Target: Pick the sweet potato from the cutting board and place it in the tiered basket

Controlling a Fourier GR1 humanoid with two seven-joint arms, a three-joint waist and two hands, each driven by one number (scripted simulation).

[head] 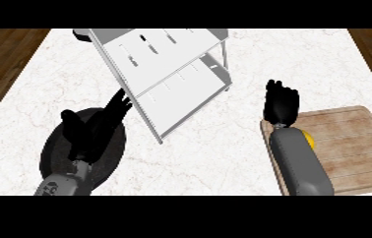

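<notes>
Nearest, the left hand (91,131) rests with fingers spread over one dark round plate (52,151). One orange-yellow sweet potato (310,140) lies on one pale wooden cutting board (349,143), half hidden by the right forearm. The right hand (282,104) is beyond it, fingers straight and holding nothing. Farthest is one white two-tiered metal basket (174,97). By this evidence, both the pick and the placing are yet to be done.

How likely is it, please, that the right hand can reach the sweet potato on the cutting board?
Likely yes: the right hand sits just beyond the sweet potato on the cutting board, and nothing lies between them.
</notes>
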